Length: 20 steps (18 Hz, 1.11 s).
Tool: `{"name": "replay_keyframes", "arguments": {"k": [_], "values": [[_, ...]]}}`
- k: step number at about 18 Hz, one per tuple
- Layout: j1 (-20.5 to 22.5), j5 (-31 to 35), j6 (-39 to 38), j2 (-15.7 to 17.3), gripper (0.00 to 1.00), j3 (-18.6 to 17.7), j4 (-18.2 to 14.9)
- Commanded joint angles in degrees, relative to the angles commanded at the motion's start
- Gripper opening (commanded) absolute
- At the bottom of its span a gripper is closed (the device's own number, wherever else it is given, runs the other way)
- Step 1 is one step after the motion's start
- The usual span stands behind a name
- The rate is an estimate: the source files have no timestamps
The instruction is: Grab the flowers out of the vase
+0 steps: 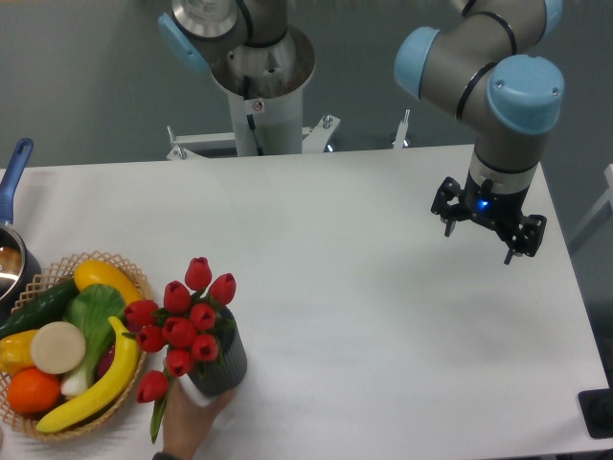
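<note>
The flowers, a bunch of red tulip buds with green stems, stand in the vase, a short dark grey cylinder near the table's front left. The bunch leans left toward the basket. One bud droops low beside the vase. A human hand reaches in from the front edge and touches the base of the vase. My gripper hangs far off at the right side of the table, above the surface. Its fingers are spread apart and nothing is between them.
A woven basket of fruit and vegetables sits directly left of the vase, touching the flowers. A metal pot with a blue handle is at the left edge. The arm's base column stands behind the table.
</note>
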Motion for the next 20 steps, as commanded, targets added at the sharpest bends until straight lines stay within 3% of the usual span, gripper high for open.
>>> {"name": "replay_keyframes", "arguments": {"k": [6, 11, 13, 16, 20], "values": [[-0.09, -3.68, -1.66, 0.18, 1.00, 0.00, 0.17], [-2.72, -7.11, -11.05, 0.18, 1.00, -0.70, 1.31], [-4.48, -11.58, -19.74, -0.09, 1.00, -1.58, 8.75], [-7.55, -12.13, -30.99, -1.23, 1.00, -4.12, 19.57], [-10.54, -14.05, -36.29, -1.32, 1.00, -4.39, 21.70]]}}
